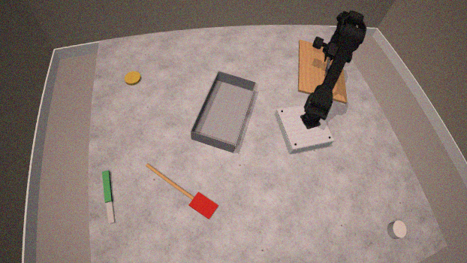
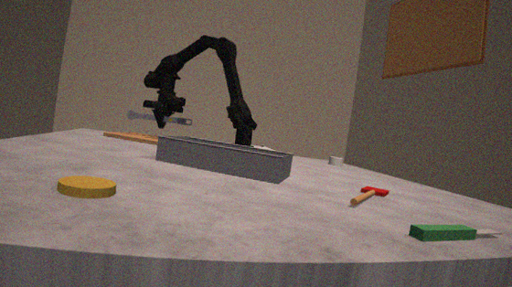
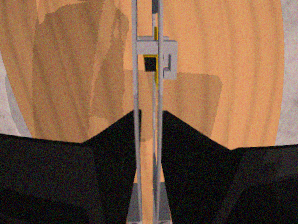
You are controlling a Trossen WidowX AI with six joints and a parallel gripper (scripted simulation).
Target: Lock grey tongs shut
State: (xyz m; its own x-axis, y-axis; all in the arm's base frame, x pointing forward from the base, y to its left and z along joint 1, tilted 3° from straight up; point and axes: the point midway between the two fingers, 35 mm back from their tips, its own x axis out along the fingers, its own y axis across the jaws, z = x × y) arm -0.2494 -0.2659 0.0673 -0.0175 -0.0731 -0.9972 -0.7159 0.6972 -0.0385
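My gripper [image 2: 162, 125] [image 3: 149, 118] is shut on the grey tongs [image 2: 182, 121] [image 3: 171, 47] and holds them in the air. The tongs lie nearly level in the exterior view. In the wrist view their two long arms run close together, nearly parallel, between my black fingers. A grey bracket with a slot and a black and yellow piece sit across the arms ahead of the fingers. The wooden board [image 1: 308, 75] [image 2: 123, 135] [image 3: 250, 100] is below the tongs, with a gap. The roasting tin [image 1: 214, 143] [image 2: 217, 159] holds nothing. Whether the lock is engaged cannot be told.
The arm's white base plate [image 1: 300, 131] is beside the board. A red-headed tool [image 1: 203, 205] [image 2: 375, 191], a green-handled tool [image 1: 106, 186] [image 2: 443, 233], a yellow disc [image 1: 133, 78] [image 2: 87, 187] and a white cylinder [image 1: 399, 229] [image 2: 335, 161] lie farther away.
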